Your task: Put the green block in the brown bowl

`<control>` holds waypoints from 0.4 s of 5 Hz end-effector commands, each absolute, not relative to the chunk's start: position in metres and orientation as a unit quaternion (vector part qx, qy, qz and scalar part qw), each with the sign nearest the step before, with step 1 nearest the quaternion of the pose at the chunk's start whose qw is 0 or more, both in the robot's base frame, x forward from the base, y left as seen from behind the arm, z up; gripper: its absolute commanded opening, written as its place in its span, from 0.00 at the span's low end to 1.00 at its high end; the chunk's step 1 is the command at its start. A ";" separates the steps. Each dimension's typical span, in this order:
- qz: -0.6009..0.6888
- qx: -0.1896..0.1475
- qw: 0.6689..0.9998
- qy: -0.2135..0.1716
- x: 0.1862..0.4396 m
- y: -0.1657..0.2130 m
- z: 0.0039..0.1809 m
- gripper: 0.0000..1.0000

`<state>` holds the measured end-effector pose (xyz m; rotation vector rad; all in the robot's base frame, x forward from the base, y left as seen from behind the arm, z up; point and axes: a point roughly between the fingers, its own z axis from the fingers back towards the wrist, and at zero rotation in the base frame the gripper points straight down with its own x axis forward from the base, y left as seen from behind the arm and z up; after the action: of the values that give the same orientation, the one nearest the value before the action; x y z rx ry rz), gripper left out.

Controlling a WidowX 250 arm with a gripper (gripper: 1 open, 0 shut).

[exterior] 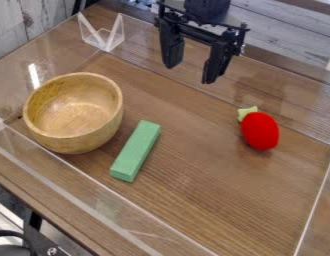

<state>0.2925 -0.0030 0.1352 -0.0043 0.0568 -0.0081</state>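
Shows brown wooden bowl (74,112) on wood-plank tabletop (221,205), thick rim up, opening facing camera, pale grain visible inside. Serves as landmark for everything below, sides as seen in view.

Has green block (136,151) lying flat on tabletop, just right of bowl and slightly lower in view, outside it. Looks matte, long, rectangular; runs at a slant, upper end leaning away from bowl. Sits near the rim, apart from it.

Has black gripper (192,73) above and right of bowl, reaching in from top edge of view, fingers pointing down toward tabletop. Keeps jaws spread wide, wood planks visible between fingertips. Hangs well apart from bowl. Can't tell exact height over table.

Also shows red strawberry-like toy (260,131) far right of bowl, past green block, lying on tabletop with green top toward upper left.

Has clear, V-shaped flat-sided item (102,34) above bowl in view, near far table edge; too small to identify. Shows dark cables (13,240) below and left of bowl, in bottom corner, past table edge.
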 end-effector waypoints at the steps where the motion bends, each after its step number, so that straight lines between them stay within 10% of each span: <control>1: -0.003 0.000 0.999 0.039 0.285 0.000 0.124 1.00; 2: -0.001 0.005 0.999 0.041 0.266 0.011 0.111 1.00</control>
<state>0.2625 0.0095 0.0955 0.0047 0.1428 0.0028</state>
